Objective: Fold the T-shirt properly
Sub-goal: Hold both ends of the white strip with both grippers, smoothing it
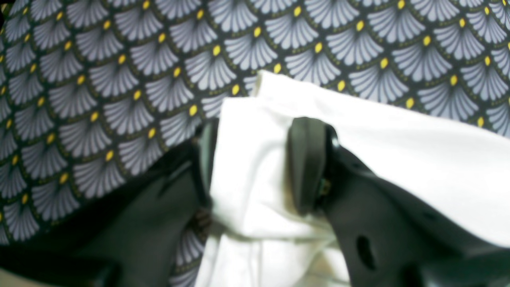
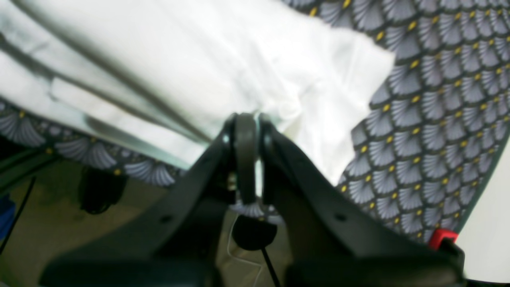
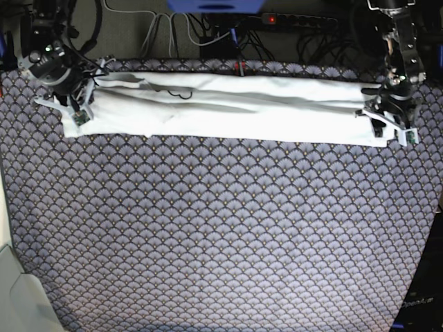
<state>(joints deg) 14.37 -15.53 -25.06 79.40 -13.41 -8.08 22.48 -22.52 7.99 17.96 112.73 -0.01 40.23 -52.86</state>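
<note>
The T-shirt (image 3: 228, 107) lies as a long white strip along the far edge of the table, plain side up, with no print showing. My left gripper (image 3: 387, 128) is around its right end. In the left wrist view the two dark fingers (image 1: 306, 167) stand on either side of a bunched fold of white cloth (image 1: 255, 159), with the gripper (image 1: 257, 163) still part open around it. My right gripper (image 3: 76, 107) holds the strip's left end. In the right wrist view the gripper (image 2: 251, 123) is pinched shut on the edge of the white cloth (image 2: 223, 59).
A dark tablecloth (image 3: 221, 235) with a grey fan pattern and yellow dots covers the table. Cables and a power strip (image 3: 277, 21) lie behind the far edge. A pale surface (image 3: 14, 290) borders the table at the near left.
</note>
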